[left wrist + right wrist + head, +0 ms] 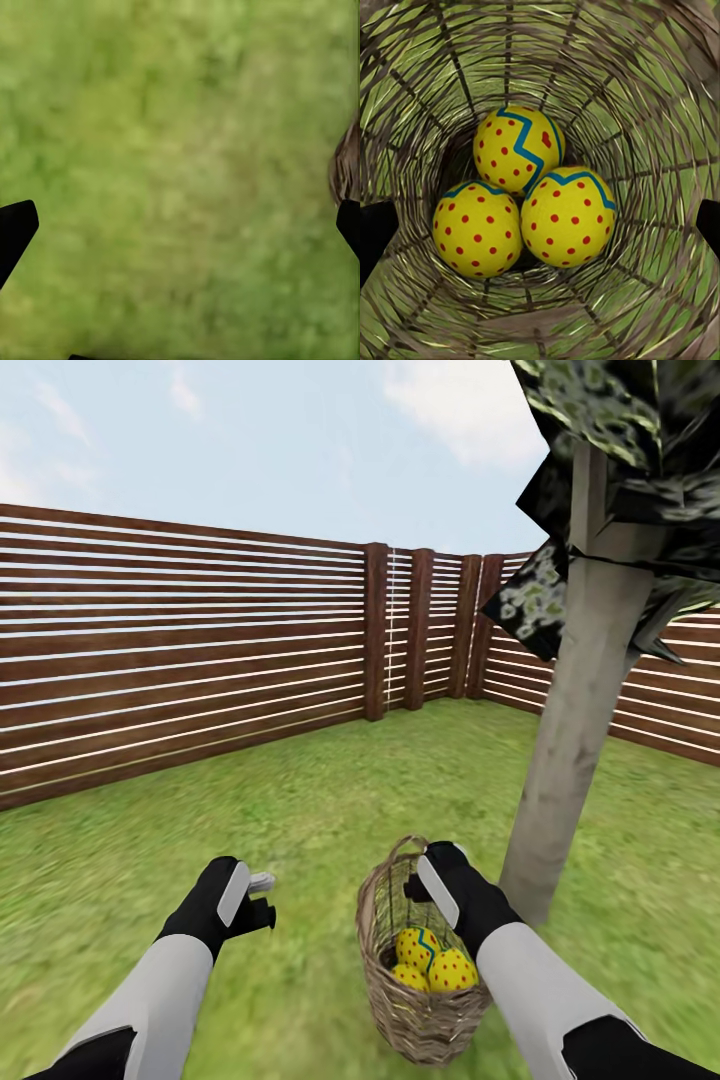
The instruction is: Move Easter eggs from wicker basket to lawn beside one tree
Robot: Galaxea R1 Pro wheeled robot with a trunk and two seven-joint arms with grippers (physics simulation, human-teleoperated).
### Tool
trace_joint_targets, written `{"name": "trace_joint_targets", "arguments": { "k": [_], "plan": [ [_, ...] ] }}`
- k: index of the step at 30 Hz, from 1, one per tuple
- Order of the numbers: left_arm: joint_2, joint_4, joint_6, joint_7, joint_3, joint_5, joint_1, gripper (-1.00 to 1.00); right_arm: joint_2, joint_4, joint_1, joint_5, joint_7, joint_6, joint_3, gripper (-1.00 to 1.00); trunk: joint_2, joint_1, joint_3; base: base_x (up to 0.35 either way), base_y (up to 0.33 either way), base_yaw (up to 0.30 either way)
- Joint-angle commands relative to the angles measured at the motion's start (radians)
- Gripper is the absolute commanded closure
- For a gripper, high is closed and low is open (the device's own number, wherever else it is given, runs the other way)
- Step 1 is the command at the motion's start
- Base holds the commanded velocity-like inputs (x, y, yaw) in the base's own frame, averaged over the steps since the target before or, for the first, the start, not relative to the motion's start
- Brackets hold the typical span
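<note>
A: Starting with the biggest things, the lawn (300, 800) runs out to the slatted fence (180, 650) that closes the garden, and the tree (575, 740) stands close on the right, its pale trunk rising into a dark mottled crown.

B: And the wicker basket (415, 1000)?

A: On the grass just beside the trunk's foot, between the two arms in the head view. That view shows two or three yellow eggs low inside it, partly hidden by the weave.

B: The right wrist view settles that. Looking straight down into the basket, the three Easter eggs (521, 195) lie touching one another at the bottom, all yellow with red dots and blue zigzag bands.

A: The right gripper (432, 882) hangs over the basket's mouth near the loop handle. Its fingers (376, 232) show as dark tips at opposite edges of its wrist view, spread wide, gripping nothing.

B: The left gripper (262, 900) hovers over bare grass beside the basket. Its wrist view is blurred, but the fingers (15, 229) look parted too, with a brown sliver at one edge, probably the basket wall.
</note>
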Motion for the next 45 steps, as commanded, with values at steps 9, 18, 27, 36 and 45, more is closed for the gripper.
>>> {"name": "trace_joint_targets", "arguments": {
  "k": [9,18,27,36,45],
  "plan": [
    [0.000,-0.004,0.002,0.009,0.009,0.020,-0.001,-1.00,-0.001,-0.002,-0.001,-0.010,-0.010,0.006,0.001,-1.00,0.000,0.000,-0.001,0.027,0.000,0.000],
    [0.001,-0.004,0.003,0.010,0.059,0.038,-0.001,-1.00,-0.002,0.001,-0.002,-0.010,-0.014,0.049,-0.059,-1.00,-0.002,0.003,-0.028,0.001,0.000,0.000],
    [-0.001,-0.004,0.003,0.011,0.064,0.038,-0.001,-1.00,-0.002,0.035,-0.006,-0.009,-0.014,0.125,-0.161,-1.00,-0.004,0.007,-0.063,0.000,0.000,0.000],
    [0.000,-0.005,0.004,0.011,0.063,0.036,-0.001,-1.00,-0.002,0.140,-0.065,-0.009,-0.015,0.131,-0.168,-1.00,-0.006,0.011,-0.098,0.000,0.000,0.000],
    [0.001,-0.010,0.002,0.013,0.061,0.037,-0.001,-1.00,0.000,0.155,-0.084,-0.010,-0.014,0.130,-0.169,-1.00,-0.006,0.011,-0.098,0.000,0.000,0.000]
  ]
}}
